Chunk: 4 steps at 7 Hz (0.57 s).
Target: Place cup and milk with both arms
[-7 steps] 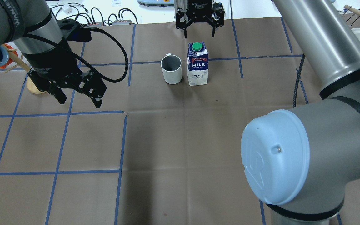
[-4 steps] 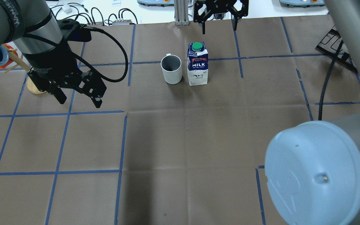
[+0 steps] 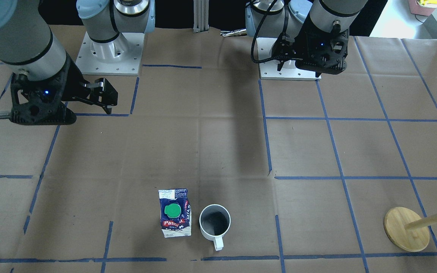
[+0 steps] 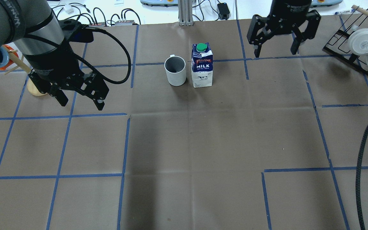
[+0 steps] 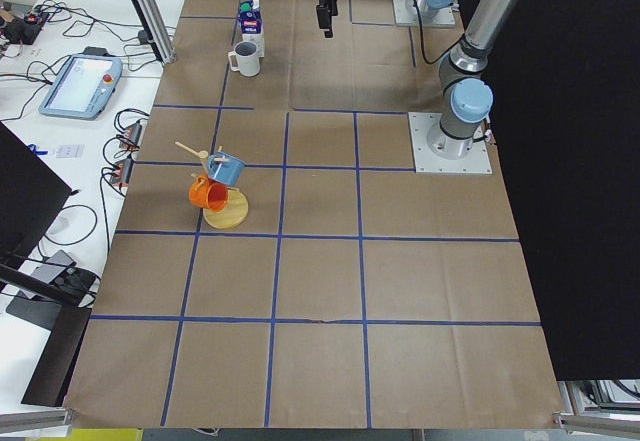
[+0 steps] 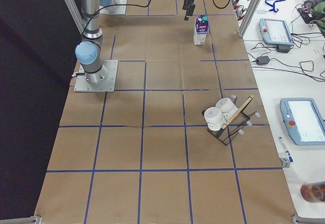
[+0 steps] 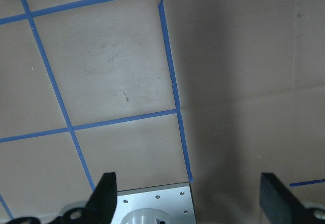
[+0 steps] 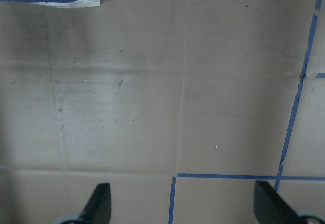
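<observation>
Gripper-wise, holding right gripper [image 4: 275, 51] spread, empty, well right of the milk [image 4: 202, 67] and left gripper [image 4: 81, 103] spread, empty, well left of the cup [image 4: 175, 71], both upright side by side on the surface [image 4: 203, 143]; probably placed, so routing any retreat high, avoiding clipping the milk.

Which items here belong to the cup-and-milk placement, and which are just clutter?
Job:
- cup
- milk, standing just beside the cup
- left pincer, open and empty
- right pincer, open and empty

Lying about:
- wooden mug stand with blue mug and orange mug
- black rack with white cups
</observation>
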Tool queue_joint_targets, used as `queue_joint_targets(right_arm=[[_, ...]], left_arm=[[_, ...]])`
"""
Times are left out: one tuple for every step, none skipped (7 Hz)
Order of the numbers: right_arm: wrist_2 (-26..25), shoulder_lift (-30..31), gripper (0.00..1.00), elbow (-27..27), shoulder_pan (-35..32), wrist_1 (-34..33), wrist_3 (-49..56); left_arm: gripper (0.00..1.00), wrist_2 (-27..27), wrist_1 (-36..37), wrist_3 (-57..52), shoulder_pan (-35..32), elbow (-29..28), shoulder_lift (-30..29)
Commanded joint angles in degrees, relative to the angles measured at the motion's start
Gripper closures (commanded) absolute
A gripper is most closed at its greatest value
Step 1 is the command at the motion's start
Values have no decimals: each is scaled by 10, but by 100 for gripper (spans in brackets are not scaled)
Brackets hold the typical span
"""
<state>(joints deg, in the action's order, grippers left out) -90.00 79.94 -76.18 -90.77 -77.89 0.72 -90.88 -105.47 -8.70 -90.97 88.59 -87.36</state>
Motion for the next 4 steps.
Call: queue_joint_targets(right_arm=[[4,92,0,-136,10,-94,-52],[4,94,0,-142,10,-91,-69],[4,95,0,-142,7,-89,-67],[4,95,0,-137,-3,-89,-67]], left_arm=[[0,0,0,0,0,0,0],[0,0,0,0,0,0,0],[0,0,-1,0,0,0,1],[0,0,-1,0,0,1,3]])
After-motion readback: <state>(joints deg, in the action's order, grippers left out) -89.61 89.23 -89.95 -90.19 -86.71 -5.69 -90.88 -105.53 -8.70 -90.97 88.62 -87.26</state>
